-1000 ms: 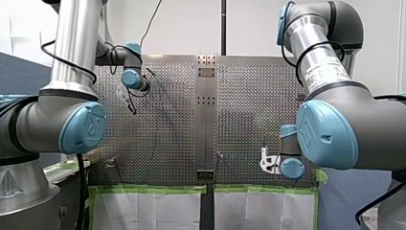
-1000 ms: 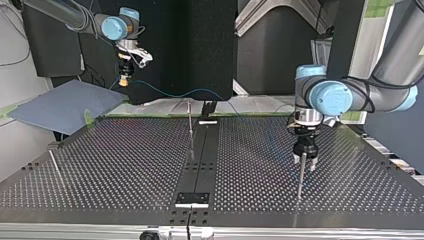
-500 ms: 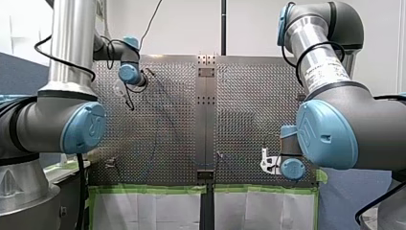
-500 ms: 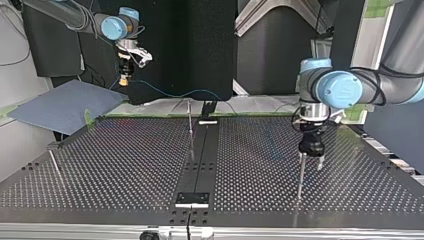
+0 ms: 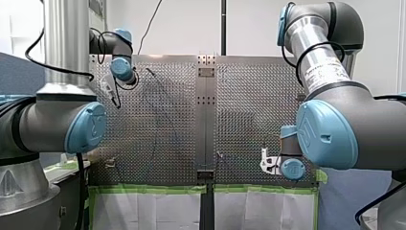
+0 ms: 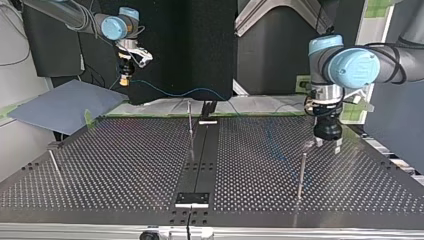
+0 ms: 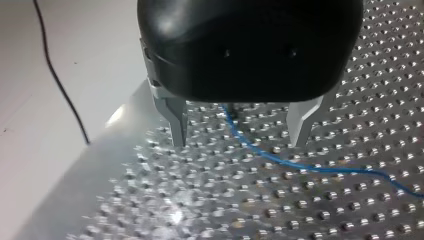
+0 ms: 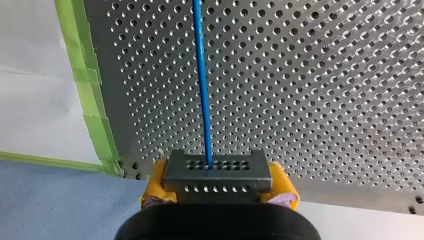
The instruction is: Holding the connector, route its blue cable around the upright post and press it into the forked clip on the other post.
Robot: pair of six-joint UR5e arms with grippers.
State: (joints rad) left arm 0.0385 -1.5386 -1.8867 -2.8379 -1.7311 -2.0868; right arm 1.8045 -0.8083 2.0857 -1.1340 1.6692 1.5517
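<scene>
Right gripper, upper left of top view, clamps connector | blue cable runs ahead over surface | left gripper spread wide above cable, holding nothing

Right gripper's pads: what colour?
Yellow pads, best seen in the right wrist view, gripping the grey perforated connector.

My left end effector, black with two bare metal fingers, points straight down at the counter with those fingers spread wide apart. Its blue-capped wrist sits directly above it. My right end effector also points down, and its yellow pads are clamped on the grey perforated connector block.
</scene>
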